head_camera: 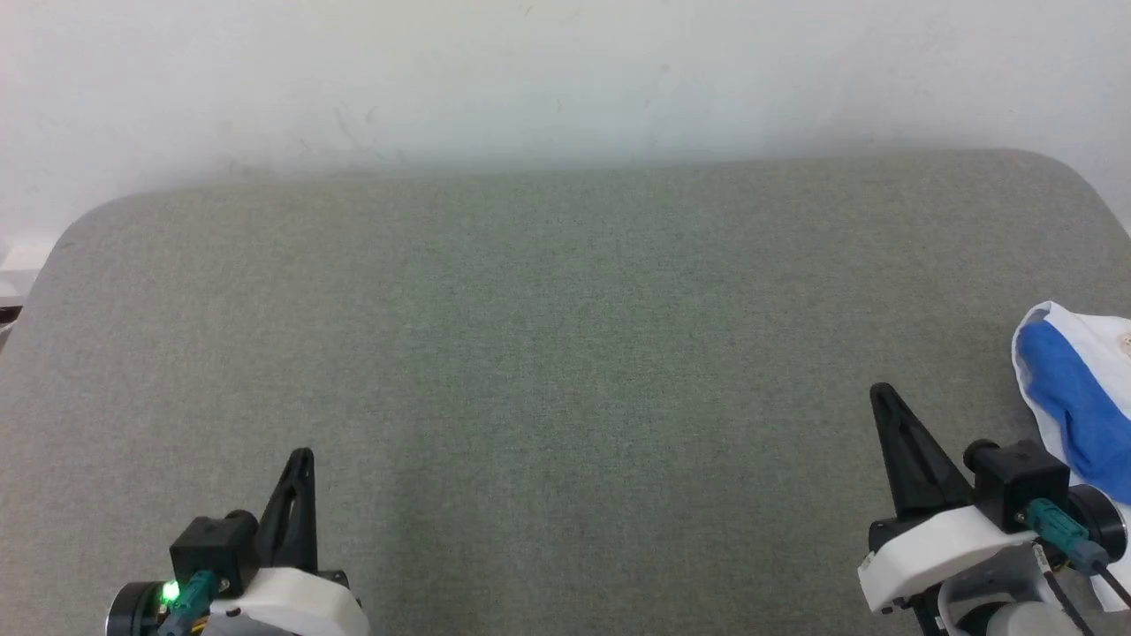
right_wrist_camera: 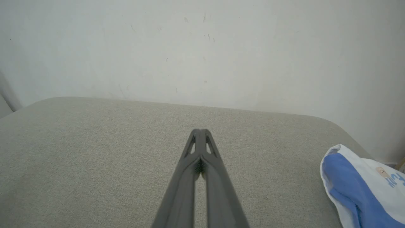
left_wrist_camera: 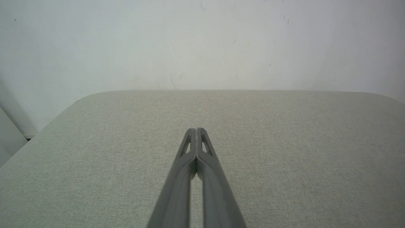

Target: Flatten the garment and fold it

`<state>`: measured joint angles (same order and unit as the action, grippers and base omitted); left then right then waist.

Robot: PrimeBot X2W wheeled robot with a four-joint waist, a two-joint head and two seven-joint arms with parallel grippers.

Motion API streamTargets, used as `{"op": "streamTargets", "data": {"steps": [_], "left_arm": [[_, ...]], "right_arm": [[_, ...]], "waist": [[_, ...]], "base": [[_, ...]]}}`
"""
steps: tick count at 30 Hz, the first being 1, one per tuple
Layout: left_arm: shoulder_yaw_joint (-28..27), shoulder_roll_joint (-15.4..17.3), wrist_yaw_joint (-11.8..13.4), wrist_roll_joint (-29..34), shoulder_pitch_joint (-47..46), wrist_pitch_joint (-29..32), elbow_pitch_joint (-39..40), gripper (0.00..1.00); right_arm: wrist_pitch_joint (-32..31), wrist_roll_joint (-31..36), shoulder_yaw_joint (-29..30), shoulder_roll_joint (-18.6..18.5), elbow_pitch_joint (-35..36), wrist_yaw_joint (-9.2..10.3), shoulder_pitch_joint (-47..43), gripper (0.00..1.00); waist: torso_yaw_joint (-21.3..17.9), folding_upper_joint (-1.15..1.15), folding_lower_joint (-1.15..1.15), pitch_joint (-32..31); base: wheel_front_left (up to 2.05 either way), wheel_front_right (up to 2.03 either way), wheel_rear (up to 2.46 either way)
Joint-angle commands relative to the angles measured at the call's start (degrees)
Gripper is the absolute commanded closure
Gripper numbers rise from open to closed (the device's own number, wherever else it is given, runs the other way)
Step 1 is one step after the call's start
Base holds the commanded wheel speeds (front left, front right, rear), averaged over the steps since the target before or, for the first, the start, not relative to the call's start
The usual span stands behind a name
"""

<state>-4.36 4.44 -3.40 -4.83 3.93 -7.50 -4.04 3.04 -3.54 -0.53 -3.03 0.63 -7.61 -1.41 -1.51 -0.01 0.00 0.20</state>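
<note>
Down front, head view: left gripper (head_camera: 302, 455) and right gripper (head_camera: 881, 390) over the grey padded table (head_camera: 565, 336), the garment (head_camera: 1074, 415) bunched at its right edge. Left wrist view: jaws pressed together, empty. Right wrist view: the same. Soft, light cloth, I'd say; pinch its white rim.

- Light-blue lettering (right_wrist_camera: 398, 180) on the white cloth of the garment (right_wrist_camera: 354, 186), at the right edge of the right wrist view. Tilted, cut off by the frame and too blurred to read letter for letter.
- Tan round emblem (right_wrist_camera: 383, 172) just beside that lettering on the same white cloth. Too small to make out any word or mark inside it.
- Nothing legible with certainty in the head view or the left wrist view.
</note>
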Motion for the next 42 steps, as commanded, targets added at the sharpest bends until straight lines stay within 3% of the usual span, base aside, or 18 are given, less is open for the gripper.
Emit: {"op": "streamTargets", "data": {"steps": [1,42], "left_arm": [[0.3,-0.2,0.5,0.9,-1.2,0.3,0.4,1.0],[3.0,-1.1,2.4,3.5,-3.0,5.1,2.8,1.0]], "right_arm": [[-0.3,0.3,0.0,0.1,-0.2,0.06,0.6,1.0],[-2.1,2.5,0.4,0.1,-0.5,0.1,1.2,1.0]], "waist": [[0.0,0.01,0.0,0.0],[1.0,0.01,0.0,-0.1]], "base": [[0.0,0.0,0.0],[0.0,0.0,0.0]]}}
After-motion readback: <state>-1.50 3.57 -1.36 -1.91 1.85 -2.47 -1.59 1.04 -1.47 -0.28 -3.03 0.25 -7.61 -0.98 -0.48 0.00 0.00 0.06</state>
